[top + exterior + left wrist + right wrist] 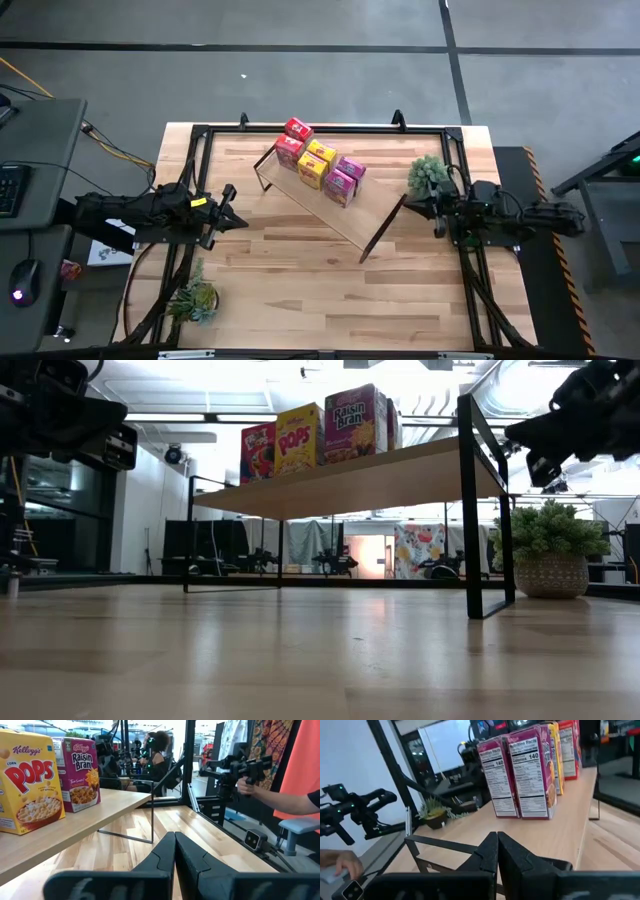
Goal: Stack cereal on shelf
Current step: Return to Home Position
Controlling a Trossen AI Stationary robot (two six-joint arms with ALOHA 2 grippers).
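Observation:
The shelf, a light-wood board on black end frames, stands slanted across the table's middle. On its far-left half stand several small cereal boxes upright on their bases: red, red, yellow, yellow, magenta and magenta. My left gripper is shut and empty at the table's left, clear of the shelf. My right gripper is shut and empty at the table's right, near the shelf's right end frame.
A potted plant stands at the table's right next to my right gripper. Another plant sits at the near left corner. A black frame runs along the table's far edge. A person's hand holds a device beyond the table.

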